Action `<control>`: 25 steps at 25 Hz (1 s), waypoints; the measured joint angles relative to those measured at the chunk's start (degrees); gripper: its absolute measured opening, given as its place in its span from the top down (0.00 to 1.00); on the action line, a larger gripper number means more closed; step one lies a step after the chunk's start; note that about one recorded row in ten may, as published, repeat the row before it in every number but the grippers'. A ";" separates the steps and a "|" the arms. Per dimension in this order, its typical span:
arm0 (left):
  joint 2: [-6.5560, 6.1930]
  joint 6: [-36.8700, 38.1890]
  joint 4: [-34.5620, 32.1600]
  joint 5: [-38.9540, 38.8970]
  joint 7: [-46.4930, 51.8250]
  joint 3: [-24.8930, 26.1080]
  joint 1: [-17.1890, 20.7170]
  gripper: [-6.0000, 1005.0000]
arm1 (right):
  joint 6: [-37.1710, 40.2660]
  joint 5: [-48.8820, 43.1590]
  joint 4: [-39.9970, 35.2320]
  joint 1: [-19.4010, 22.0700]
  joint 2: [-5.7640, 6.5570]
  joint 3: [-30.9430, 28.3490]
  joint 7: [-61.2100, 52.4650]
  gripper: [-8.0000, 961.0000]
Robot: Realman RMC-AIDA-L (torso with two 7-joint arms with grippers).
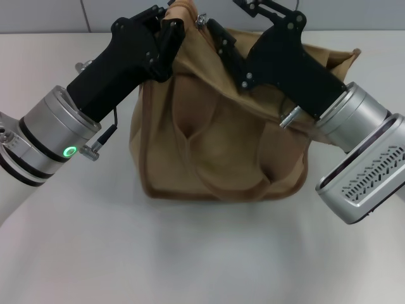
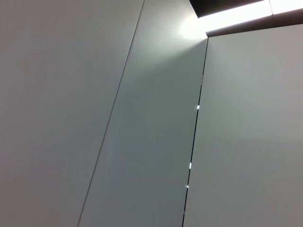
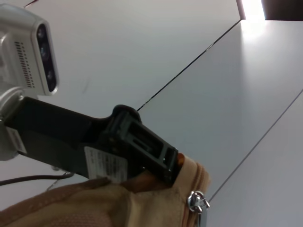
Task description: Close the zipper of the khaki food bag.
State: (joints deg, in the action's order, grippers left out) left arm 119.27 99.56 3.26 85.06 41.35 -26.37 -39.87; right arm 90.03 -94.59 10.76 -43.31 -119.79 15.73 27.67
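The khaki food bag [image 1: 215, 152] stands on the white table, its top pulled up toward the back left. My left gripper [image 1: 169, 28] is shut on the raised end of the bag's top; the right wrist view shows that left gripper [image 3: 171, 166] clamped on the tan fabric. The zipper's silver pull [image 1: 201, 21] sits just beside that end, and its ring [image 3: 196, 201] shows next to the zipper tape [image 3: 202, 177]. My right gripper [image 1: 214, 33] reaches in over the bag's top, right next to the pull. The right arm hides the rest of the zipper line.
The white table [image 1: 190, 253] stretches in front of the bag. A pale panelled wall [image 2: 151, 142] stands behind it. The left wrist view shows only wall panels.
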 joint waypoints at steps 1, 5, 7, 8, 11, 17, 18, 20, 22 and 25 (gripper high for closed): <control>0.00 -0.06 0.00 -0.03 -0.01 0.00 -0.02 0.97 | 0.04 -0.15 0.01 0.11 0.00 0.31 0.10 0.56; 0.00 -0.30 0.00 -0.07 -0.02 0.01 -0.18 0.97 | 0.19 -0.97 0.09 0.26 0.00 0.45 0.53 0.56; 0.00 -0.44 0.00 -0.17 -0.03 0.07 -0.28 0.97 | 0.74 -1.39 0.33 0.29 0.00 0.37 0.75 0.56; 0.00 -0.47 -0.01 -0.19 -0.03 0.22 -0.29 0.97 | 1.17 -1.53 0.49 0.29 0.00 0.37 0.87 0.56; 0.00 -0.51 0.10 -0.12 -0.04 0.54 -0.30 0.97 | 1.63 -2.04 0.65 0.18 0.00 0.27 0.88 0.56; -0.01 -0.89 0.26 -0.05 -0.04 0.63 -0.38 0.96 | 1.51 -2.25 0.91 -0.07 -0.01 -1.40 0.90 0.56; -0.01 -1.03 0.28 0.00 -0.04 0.63 -0.40 0.96 | 1.46 -2.35 1.02 -0.11 -0.01 -1.97 0.90 0.56; -0.01 -1.18 0.36 0.06 -0.04 0.63 -0.45 0.96 | 1.28 -2.55 1.27 -0.24 -0.01 -2.81 0.90 0.56; 0.00 -1.27 0.41 0.09 -0.04 0.62 -0.46 0.96 | 1.30 -2.55 1.41 -0.35 0.00 -2.81 0.90 0.56; 0.00 -1.37 0.42 0.10 -0.04 0.62 -0.47 0.97 | 1.31 -2.55 1.54 -0.50 0.00 -2.78 0.89 0.56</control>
State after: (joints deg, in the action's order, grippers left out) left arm 119.27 98.19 3.68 85.16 41.30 -25.75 -40.34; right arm 91.34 -97.14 12.30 -43.81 -119.79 12.95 28.56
